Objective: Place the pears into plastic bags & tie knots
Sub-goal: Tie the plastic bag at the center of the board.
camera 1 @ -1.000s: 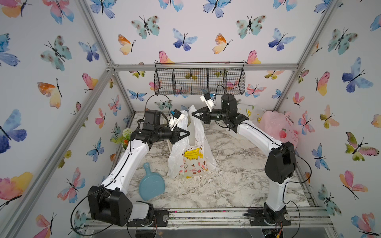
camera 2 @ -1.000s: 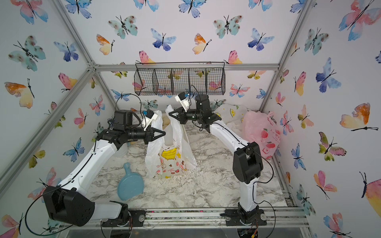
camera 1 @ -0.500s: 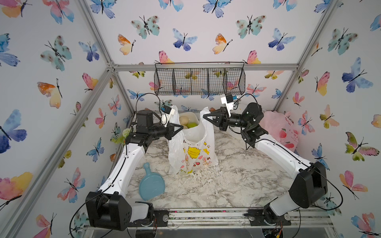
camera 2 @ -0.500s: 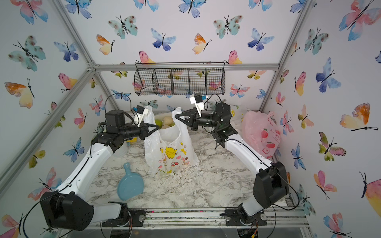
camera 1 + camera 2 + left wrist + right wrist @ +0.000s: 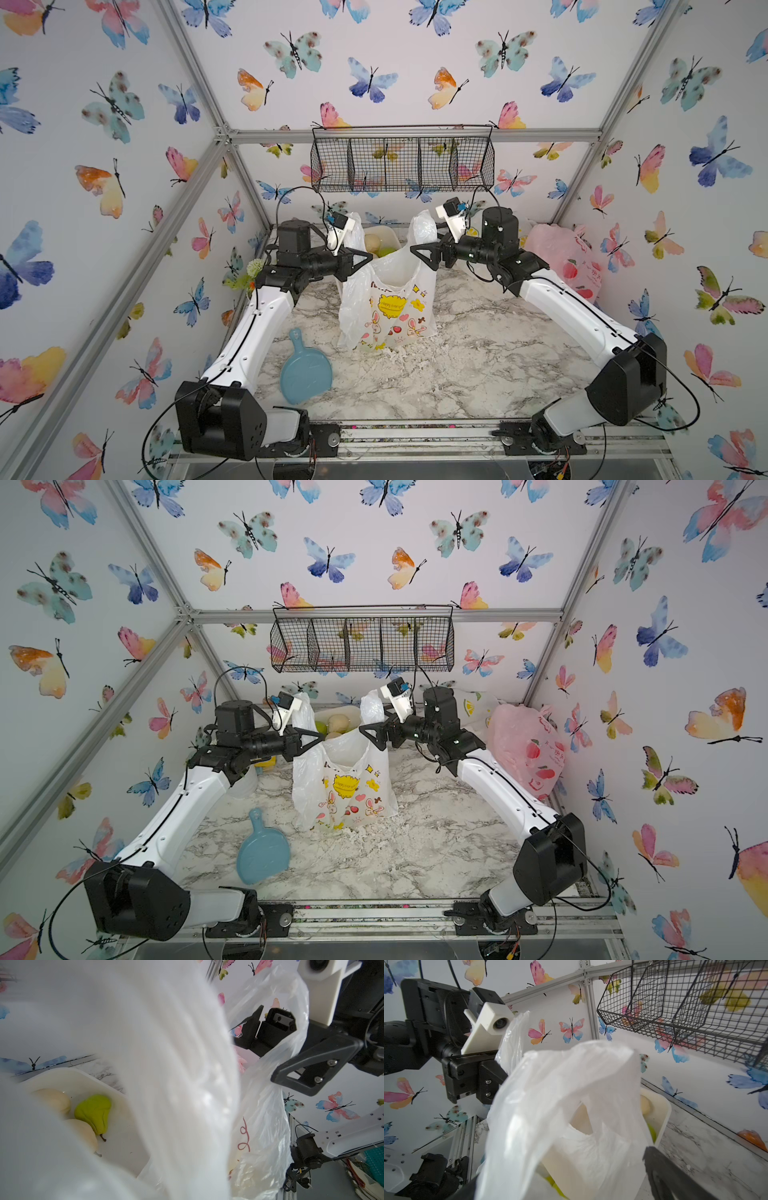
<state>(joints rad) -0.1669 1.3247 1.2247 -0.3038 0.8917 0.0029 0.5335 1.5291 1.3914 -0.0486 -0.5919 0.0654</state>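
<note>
Jaws of right gripper [image 5: 422, 255] newly apart

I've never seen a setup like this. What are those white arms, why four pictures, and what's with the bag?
Two robot arms stand at a marble table. Two pictures look down from overhead; the other two come from cameras on the arms' wrists. On the table are a bunny-print bag, a pink bag, a blue paddle-shaped plate and a white tray with pears. The left gripper is shut on one handle of the bunny-print bag; the right gripper is open by the other handle.
</note>
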